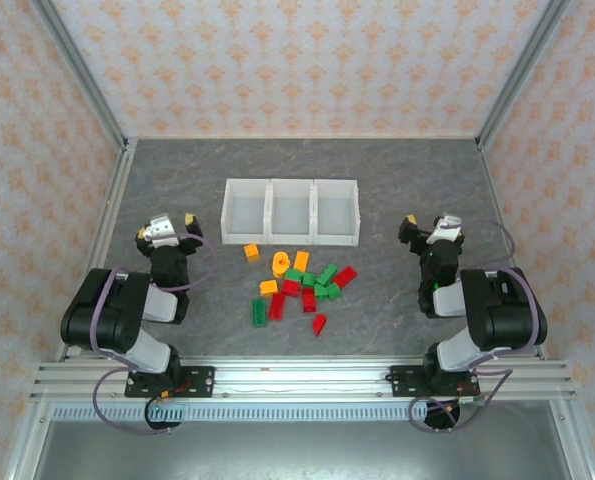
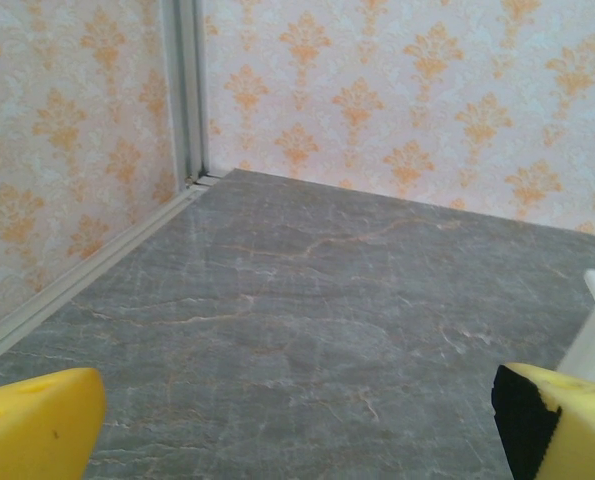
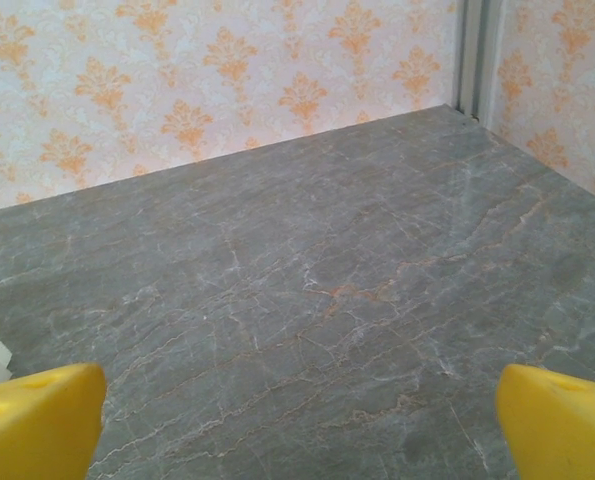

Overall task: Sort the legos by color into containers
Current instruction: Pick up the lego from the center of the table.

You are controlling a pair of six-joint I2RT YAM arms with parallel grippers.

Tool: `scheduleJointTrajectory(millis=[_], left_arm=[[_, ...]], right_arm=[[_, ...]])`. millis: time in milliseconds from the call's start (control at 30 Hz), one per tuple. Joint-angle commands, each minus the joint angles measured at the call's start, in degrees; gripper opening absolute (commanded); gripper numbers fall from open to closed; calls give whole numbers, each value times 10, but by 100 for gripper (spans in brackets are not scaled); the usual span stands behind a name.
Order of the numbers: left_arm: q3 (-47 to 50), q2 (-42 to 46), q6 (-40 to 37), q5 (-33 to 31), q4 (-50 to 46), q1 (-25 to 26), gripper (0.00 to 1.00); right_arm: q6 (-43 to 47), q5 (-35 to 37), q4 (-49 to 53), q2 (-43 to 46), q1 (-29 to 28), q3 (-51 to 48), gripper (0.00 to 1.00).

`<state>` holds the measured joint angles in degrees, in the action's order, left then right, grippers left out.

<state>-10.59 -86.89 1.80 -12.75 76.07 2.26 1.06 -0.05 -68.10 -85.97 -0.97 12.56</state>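
The bricks [image 1: 299, 283] lie loose on the table [image 1: 177, 180], just near of the three bins [image 1: 290, 182] — none looks sorted yet. The left claw [image 1: 167, 226] and the right claw [image 1: 429, 226] both stand wide and empty. We should start with the outlying red brick [image 1: 319, 323], descending straight down — so its neighbours are not knocked.

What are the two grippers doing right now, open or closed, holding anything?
Left gripper: open, fingers wide apart, holding nothing.
Right gripper: open, fingers wide apart, holding nothing.
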Motion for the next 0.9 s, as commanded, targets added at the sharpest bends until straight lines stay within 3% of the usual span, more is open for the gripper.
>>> scheduleJointTrajectory(millis=[0,67,133,233,367,500,633,733,800,867], left_arm=[[-12,64,-34,-70,-39,41,99],[-33,130,-42,-100,-121,66,99],[-70,196,21,-106,-233,70,99],[-139,274,133,-92,-432,71,99],[-229,329,211,-6,-675,70,99],[-284,365,226,95,-856,73,99],[-307,400,212,154,-960,75,99],[-327,410,191,186,-1022,76,99],[-328,430,192,191,-1025,84,99],[-318,456,186,237,-1007,86,99]], right_arm=[[-58,114,116,90,1,36,100],[-135,152,297,142,13,104,100],[-231,152,466,164,20,182,100],[-282,25,621,169,20,265,100],[-371,-109,785,179,20,327,100],[-447,-109,962,194,-22,382,100],[-562,-45,1048,212,-126,397,100],[-644,-26,1053,214,-187,368,95],[-679,-15,1053,205,-220,350,93],[-700,-2,1055,189,-253,343,92]])
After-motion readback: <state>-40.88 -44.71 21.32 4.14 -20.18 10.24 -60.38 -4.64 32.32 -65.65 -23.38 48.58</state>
